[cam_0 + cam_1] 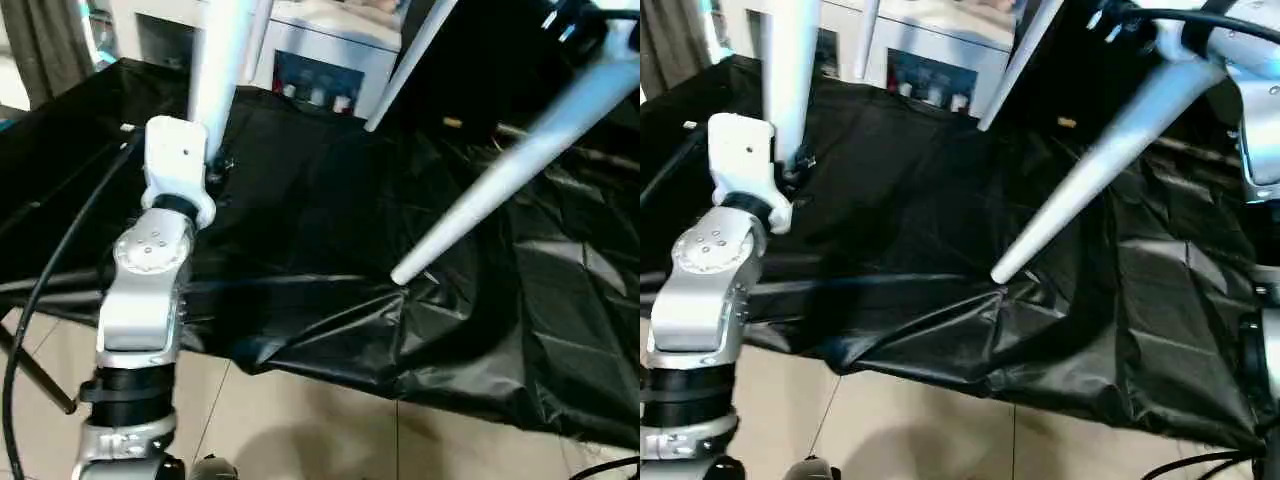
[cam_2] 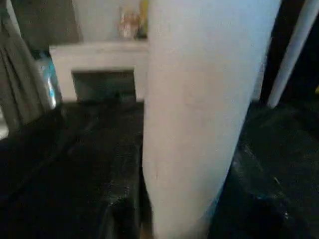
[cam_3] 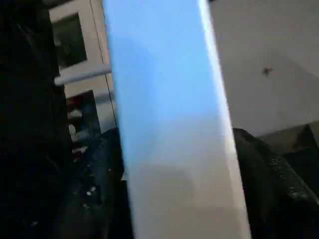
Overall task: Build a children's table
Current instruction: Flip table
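Four white tapered legs show above a table draped in crinkled black plastic sheeting (image 1: 330, 200). The near-left leg (image 1: 222, 60) rises steeply out of the top of the head views, close to the table's left side; the left arm's white wrist block (image 1: 178, 165) sits just beside its lower part, and in the left wrist view this same leg stands broad and close against the camera. The left gripper's fingers are hidden behind the wrist and the leg, so I cannot tell whether it is open or clamped on the leg. A second leg (image 1: 520, 160) slants from the upper right down toward the table's front edge, its narrow tip (image 1: 402, 273) hanging just above the sheeting where the plastic bunches into folds. Its thick upper end runs up beside the right arm's silver wrist (image 1: 1250, 90) at the upper right; the right gripper's own fingers cannot be made out there, so its state cannot be told. Two more legs stand farther back, thin and tilted, near the table's far edge. Beyond that far edge stands a white glass-door cabinet (image 1: 330, 60). A black cable (image 1: 55, 260) loops along the left arm, and pale floor tiles (image 1: 300, 430) lie below the table's front edge.
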Controlling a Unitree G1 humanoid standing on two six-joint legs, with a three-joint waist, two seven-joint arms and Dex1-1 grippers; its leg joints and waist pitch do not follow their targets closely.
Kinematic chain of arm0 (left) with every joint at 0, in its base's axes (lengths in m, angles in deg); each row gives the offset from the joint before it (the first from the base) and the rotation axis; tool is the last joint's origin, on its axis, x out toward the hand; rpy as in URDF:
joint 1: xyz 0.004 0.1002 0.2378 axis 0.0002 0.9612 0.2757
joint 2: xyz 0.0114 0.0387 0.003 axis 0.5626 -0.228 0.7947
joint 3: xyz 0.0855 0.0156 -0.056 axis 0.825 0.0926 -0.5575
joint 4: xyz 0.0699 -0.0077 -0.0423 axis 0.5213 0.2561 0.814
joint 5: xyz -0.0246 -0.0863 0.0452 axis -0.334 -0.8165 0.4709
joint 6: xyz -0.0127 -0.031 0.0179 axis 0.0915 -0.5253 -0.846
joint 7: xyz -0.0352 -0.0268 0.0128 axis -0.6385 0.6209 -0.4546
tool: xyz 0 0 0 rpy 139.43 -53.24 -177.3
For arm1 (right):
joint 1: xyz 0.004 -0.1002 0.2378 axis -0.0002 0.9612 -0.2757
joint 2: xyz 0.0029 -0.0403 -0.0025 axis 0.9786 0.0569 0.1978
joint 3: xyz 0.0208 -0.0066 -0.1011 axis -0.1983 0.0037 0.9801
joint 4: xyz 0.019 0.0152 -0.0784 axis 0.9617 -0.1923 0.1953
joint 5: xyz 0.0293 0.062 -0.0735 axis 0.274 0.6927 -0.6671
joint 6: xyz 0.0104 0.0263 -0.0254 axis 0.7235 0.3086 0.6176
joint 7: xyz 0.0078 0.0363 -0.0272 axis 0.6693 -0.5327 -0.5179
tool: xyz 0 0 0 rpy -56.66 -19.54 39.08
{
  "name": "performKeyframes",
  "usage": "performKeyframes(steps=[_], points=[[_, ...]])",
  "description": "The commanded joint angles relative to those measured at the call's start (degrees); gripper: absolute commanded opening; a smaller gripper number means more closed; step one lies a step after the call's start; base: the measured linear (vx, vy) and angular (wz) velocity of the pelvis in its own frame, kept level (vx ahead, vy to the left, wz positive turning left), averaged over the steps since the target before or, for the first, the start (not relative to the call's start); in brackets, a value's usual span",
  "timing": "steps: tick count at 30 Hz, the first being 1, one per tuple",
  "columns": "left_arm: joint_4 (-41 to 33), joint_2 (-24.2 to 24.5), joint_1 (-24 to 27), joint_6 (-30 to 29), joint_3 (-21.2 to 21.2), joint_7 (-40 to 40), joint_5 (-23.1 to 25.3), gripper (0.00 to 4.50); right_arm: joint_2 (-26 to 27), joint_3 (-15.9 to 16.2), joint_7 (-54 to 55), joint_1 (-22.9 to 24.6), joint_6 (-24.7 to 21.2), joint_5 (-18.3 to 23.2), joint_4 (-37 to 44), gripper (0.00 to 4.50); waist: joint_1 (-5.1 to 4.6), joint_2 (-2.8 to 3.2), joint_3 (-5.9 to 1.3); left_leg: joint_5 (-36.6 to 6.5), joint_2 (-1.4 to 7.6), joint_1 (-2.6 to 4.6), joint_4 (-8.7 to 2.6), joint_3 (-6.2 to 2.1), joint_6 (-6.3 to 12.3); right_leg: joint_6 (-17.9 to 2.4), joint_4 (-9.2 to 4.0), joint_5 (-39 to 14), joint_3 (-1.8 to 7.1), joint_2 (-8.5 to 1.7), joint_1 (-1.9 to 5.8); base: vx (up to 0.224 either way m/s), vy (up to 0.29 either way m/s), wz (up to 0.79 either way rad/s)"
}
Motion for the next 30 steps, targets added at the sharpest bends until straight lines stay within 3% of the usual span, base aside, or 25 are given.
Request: performKeyframes(steps=[1,4,6,8,11,12,14,15,17,19,21,22,23,24,26,30], points=[[-1.2,-0.1,-1.4,0.1,0.9,0.5,-0.4,1.7,0.7,-2.1,-0.7,0.8,1.8,1.8,-0.4,3.48,-0.36,1.15,-3.31,-17.1,0.66,1.1,-4.55,0.24,-1.67,-7.1,-3.75,-11.6,0.98,-1.37,1.68,0.0,0.0,0.0],[-1.1,0.0,-1.4,0.1,1.2,0.6,-0.4,1.63,1.9,-3.0,-1.0,1.4,2.5,3.8,1.2,3.81,-0.49,1.37,-3.81,-10.0,0.72,1.16,-3.99,0.48,-0.1,-9.7,-2.76,-2.3,1.06,-1.14,2.04,0.0,0.0,0.0],[-0.9,0.1,-1.3,0.2,1.2,0.6,-0.3,1.61,4.7,-4.9,-1.1,2.3,3.2,8.0,3.5,3.97,-0.5,1.5,-4.08,-4.8,0.73,1.14,-3.68,0.61,1.67,-11.5,-2.11,5.0,1.05,-0.88,2.16,0.0,0.0,0.0],[-0.9,0.2,-1.3,0.2,1.2,0.7,-0.3,1.61,5.5,-5.3,-1.3,2.6,3.7,9.4,4.4,4.03,-0.53,1.49,-3.93,-5.2,0.7,1.25,-3.7,0.78,2.18,-11.9,-2.16,5.3,1.06,-0.83,2.13,0.0,0.0,0.0],[0.0,0.9,-1.0,0.6,1.1,0.7,-0.3,1.59,10.9,-7.9,-4.2,5.9,-1.5,21.8,13.6,4.34,-0.48,1.66,-3.75,-7.3,0.96,1.55,-4.02,0.82,2.63,-11.7,-2.37,3.4,1.16,-0.99,2.17,0.0,0.0,0.0],[0.1,0.9,-1.0,0.6,1.1,0.7,-0.2,1.59,11.2,-8.1,-4.4,6.3,-2.2,22.7,14.4,4.46,-0.54,1.7,-3.69,-7.8,1.02,1.55,-4.19,0.78,2.57,-11.1,-2.48,2.6,1.13,-0.95,2.17,0.0,0.0,0.0],[0.3,1.5,-0.8,0.8,1.0,0.6,0.0,1.59,12.5,-8.0,-4.2,8.4,-4.6,26.0,18.9,4.49,-0.36,1.8,-3.61,-8.5,1.16,1.89,-4.32,0.85,1.55,-10.7,-2.67,1.1,1.07,-0.94,1.95,0.0,0.0,0.0],[0.6,2.2,-0.5,1.1,0.8,0.4,-0.1,1.59,13.6,-7.5,-3.4,11.5,-7.0,28.3,22.9,4.5,-0.47,1.79,-3.49,-9.8,1.17,1.74,-4.5,0.85,0.56,-10.2,-2.73,-0.9,1.05,-0.9,1.94,0.0,0.0,0.0],[1.0,2.9,-0.1,1.6,0.4,-0.1,-0.2,1.59,14.4,-6.4,-2.4,15.1,-8.4,28.5,25.8,4.5,-0.26,2.22,-3.16,-12.2,1.2,1.94,-4.81,0.93,-0.96,-8.8,-3.2,-4.2,1.14,-0.97,1.57,0.0,0.0,0.0],[1.3,3.4,0.2,2.1,0.1,-0.5,-0.3,1.59,14.8,-5.4,-1.4,17.5,-8.9,27.8,27.2,4.5,-0.44,1.98,-3.27,-14.4,1.12,1.85,-5.02,0.8,-2.93,-7.4,-3.5,-7.5,1.13,-1.06,1.55,0.0,0.0,0.0],[1.9,4.2,0.5,2.7,-0.3,-1.1,-0.5,1.59,15.8,-3.9,0.3,21.4,-9.7,26.7,28.6,4.5,-0.55,1.96,-3.2,-15.8,1.04,1.83,-5.06,0.81,-3.57,-6.7,-3.76,-9.7,1.19,-1.12,1.32,0.0,0.0,0.0],[1.9,4.2,0.5,2.7,-0.3,-1.1,-0.5,1.59,15.8,-3.9,0.3,21.4,-9.7,26.7,28.6,4.5,-0.71,1.95,-3.18,-16.9,1.05,1.73,-5.17,0.69,-3.81,-6.4,-3.81,-11.1,1.17,-1.15,1.3,0.0,0.0,0.0],[2.7,5.2,0.6,3.5,-0.9,-1.8,-1.1,1.59,18.4,-2.7,3.2,28.5,-10.4,24.5,30.2,4.5,-0.66,2.94,-3.14,-17.6,0.98,1.8,-5.25,0.55,-4.13,-6.2,-3.8,-11.6,1.19,-1.13,1.17,0.0,0.0,0.0],[3.1,5.5,0.8,3.9,-1.0,-2.2,-1.4,1.59,19.7,-2.5,4.8,31.4,-10.1,23.5,30.1,4.5,-0.65,2.32,-3.03,-18.4,0.82,1.98,-5.14,0.93,-3.82,-5.6,-4.45,-12.9,1.32,-1.15,0.8,0.0,0.0,0.0],[3.8,6.0,1.0,4.5,-1.0,-2.7,-1.9,1.59,21.5,-2.5,7.2,35.4,-9.6,23.0,29.6,4.5,-0.77,2.37,-3.08,-19.5,0.87,1.71,-5.55,0.54,-4.45,-5.4,-4.51,-14.2,1.28,-1.13,1.09,0.0,0.0,0.0],[5.1,6.9,1.8,5.6,-0.2,-3.9,-2.1,1.59,24.7,-2.7,10.6,44.6,-4.0,20.4,25.4,4.5,-0.77,2.6,-3.12,-19.8,0.95,1.78,-5.45,0.67,-3.98,-6.0,-4.53,-12.7,1.48,-1.18,0.94,0.0,0.0,0.0]])
